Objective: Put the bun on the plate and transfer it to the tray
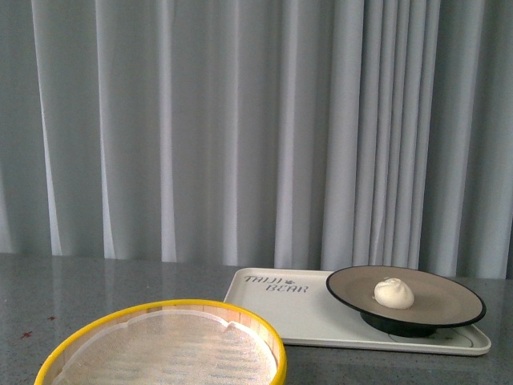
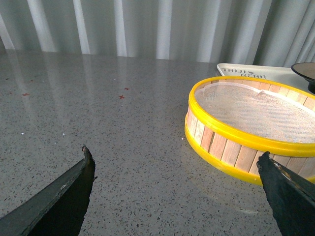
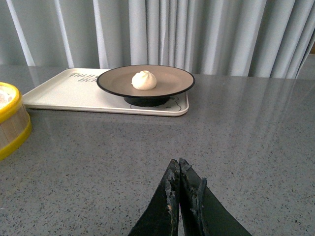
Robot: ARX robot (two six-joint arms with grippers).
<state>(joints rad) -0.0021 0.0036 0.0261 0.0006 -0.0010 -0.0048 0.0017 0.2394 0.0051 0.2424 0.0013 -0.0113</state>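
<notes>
Bun [image 1: 393,293] upright, pleated top up, on plate [image 1: 449,305]; no long axis, round. Plate on right end of tray [image 1: 272,309], on grey worktop [image 1: 96,281]. Steamer [image 1: 164,345] near left. Wrist views only: left hand [image 2: 174,191] spread wide, empty; right hand [image 3: 186,196] closed, empty.

One small round white steamed bun [image 1: 393,293] with a pleated top is counted. One large round shallow plate [image 1: 449,305], beige-grey inside with a black rim, is counted. One flat rectangular cream-white plastic tray [image 1: 272,301] with grey lettering is counted. One round bamboo steamer [image 1: 164,349] with a yellow rim and a white mesh liner is counted. Two dark grippers are recorded: left gripper [image 2: 177,189], right gripper [image 3: 181,196].
</notes>
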